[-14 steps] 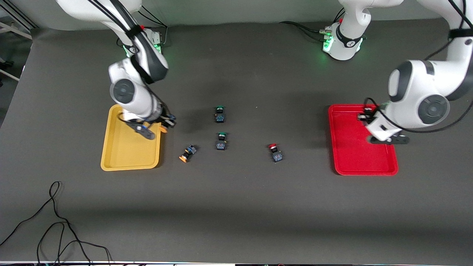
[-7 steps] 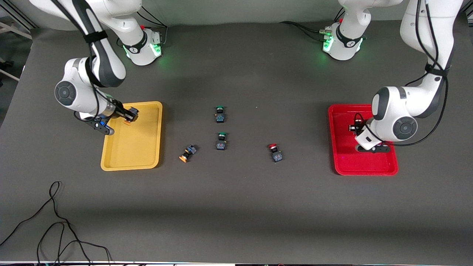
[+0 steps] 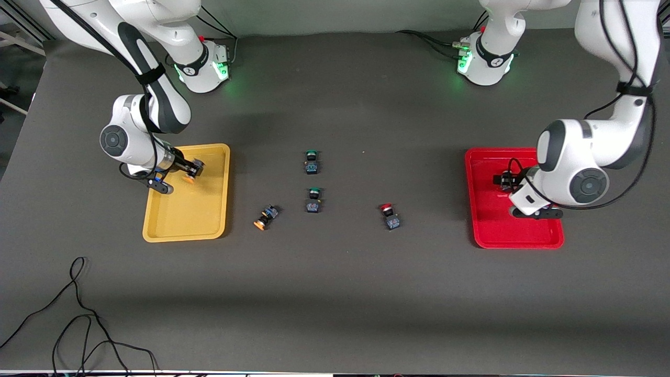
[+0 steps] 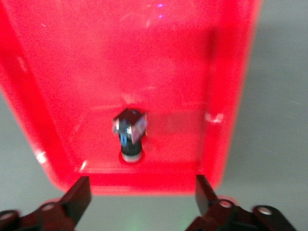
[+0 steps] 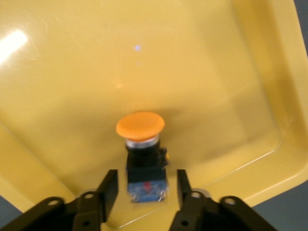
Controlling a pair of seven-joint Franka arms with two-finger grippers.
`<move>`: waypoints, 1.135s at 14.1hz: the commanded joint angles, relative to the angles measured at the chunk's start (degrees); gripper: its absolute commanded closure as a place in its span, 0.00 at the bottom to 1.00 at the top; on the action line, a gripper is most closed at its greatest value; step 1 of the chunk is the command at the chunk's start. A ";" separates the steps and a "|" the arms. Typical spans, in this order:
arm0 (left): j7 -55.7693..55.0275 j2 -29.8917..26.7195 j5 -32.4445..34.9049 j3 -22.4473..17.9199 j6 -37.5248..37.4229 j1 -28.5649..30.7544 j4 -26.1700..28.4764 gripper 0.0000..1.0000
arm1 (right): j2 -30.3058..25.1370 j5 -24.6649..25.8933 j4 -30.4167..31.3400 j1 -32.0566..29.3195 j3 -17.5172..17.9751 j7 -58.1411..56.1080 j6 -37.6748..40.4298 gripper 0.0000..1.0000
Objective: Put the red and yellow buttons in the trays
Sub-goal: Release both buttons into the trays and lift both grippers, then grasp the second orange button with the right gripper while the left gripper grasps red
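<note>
Since the frame half a second earlier, the right arm had carried its gripper (image 3: 192,170) a little toward the middle of the yellow tray (image 3: 209,220), while the left arm had shifted slightly toward its own end of the table above the red tray (image 3: 484,230); the loose buttons on the mat had not moved. Front view: the right gripper hung over the yellow tray's end farther from the camera, with a yellow-capped button (image 3: 189,178) at its tip; the left gripper (image 3: 503,180) hung over the red tray. Between the trays lay a second yellow-capped button (image 3: 265,217) on its side, just beside the yellow tray; a red-capped button (image 3: 390,215) nearer the red tray; and two green-capped buttons (image 3: 311,162) (image 3: 313,200) in the middle, one farther from the camera than the other. A black cable (image 3: 78,314) lay on the mat near the camera. Left wrist view: the left gripper's fingers (image 4: 79,198) stood wide apart and held nothing; a dark-bodied button (image 4: 130,132) lay free inside the red tray (image 4: 231,96) near one end wall, its cap colour not discernible. Right wrist view: the right gripper's fingers (image 5: 109,186) flanked the dark body of the yellow-capped button (image 5: 140,127) over the yellow tray (image 5: 269,67), narrowly parted; whether they touched the body could not be told.
</note>
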State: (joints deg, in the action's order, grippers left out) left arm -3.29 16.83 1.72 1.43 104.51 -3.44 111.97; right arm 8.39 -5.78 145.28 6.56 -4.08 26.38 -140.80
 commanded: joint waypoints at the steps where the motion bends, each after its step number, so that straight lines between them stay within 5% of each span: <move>1: -7.14 1.09 -2.67 -0.29 -12.98 -6.21 -13.40 0.01 | -1.71 -1.16 -0.70 0.20 0.04 -1.07 0.26 0.00; 4: -20.84 6.08 -8.21 -0.29 -13.98 -13.77 -22.91 0.00 | -1.63 -0.99 -7.35 0.29 2.48 -0.63 2.27 0.00; 7: -35.78 17.15 -11.29 -0.29 -11.27 -21.15 -34.41 0.00 | 4.41 -1.08 -22.09 0.29 8.01 5.67 8.75 0.00; 11: -42.86 24.55 -10.77 -0.29 4.10 -24.95 -34.28 0.01 | 16.98 -0.47 -39.08 0.91 17.51 23.76 13.53 0.00; 16: -42.77 30.09 -10.60 -0.29 14.57 -24.95 -33.66 0.01 | 28.24 9.98 -43.51 3.63 20.34 37.24 9.06 0.00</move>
State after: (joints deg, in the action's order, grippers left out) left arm -44.96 44.91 -8.72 1.51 117.28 -28.01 79.76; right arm 31.91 -0.01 104.69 10.01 15.98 59.31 -130.76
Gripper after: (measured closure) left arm 0.000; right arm 0.000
